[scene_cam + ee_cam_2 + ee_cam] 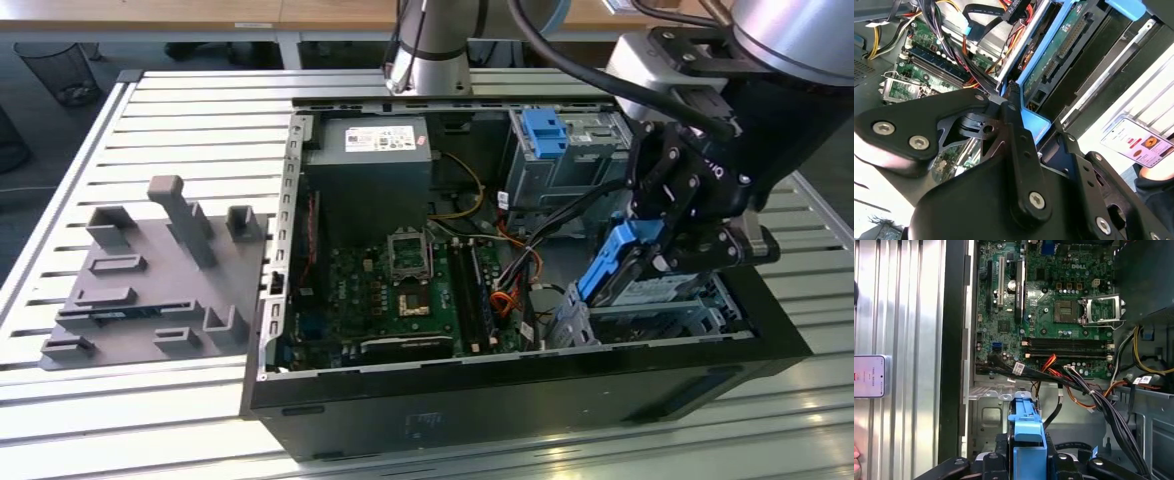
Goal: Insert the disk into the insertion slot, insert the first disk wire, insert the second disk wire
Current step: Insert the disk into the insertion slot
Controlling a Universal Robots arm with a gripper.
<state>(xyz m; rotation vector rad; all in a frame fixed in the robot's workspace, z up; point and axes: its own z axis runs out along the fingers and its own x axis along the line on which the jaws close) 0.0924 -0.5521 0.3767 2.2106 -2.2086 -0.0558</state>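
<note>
Gripper jaws clamped on the tilted disk, blue frame between them, just over the insertion slot

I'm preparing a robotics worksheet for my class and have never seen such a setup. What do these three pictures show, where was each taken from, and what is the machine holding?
This is a single robot arm working over an open black computer case that lies on a slatted metal table. The exterior view looks on from outside; the two wrist views come from cameras riding on the arm, looking past its gripper into the case. The jaws are closed on a flat silver hard drive in a bright blue plastic carrier, held tilted over a low perforated silver-grey metal drive cage. Inside the case lies a green circuit board. Beside the case, on the exterior view's left, sits a grey plate with upright blocks.
</note>
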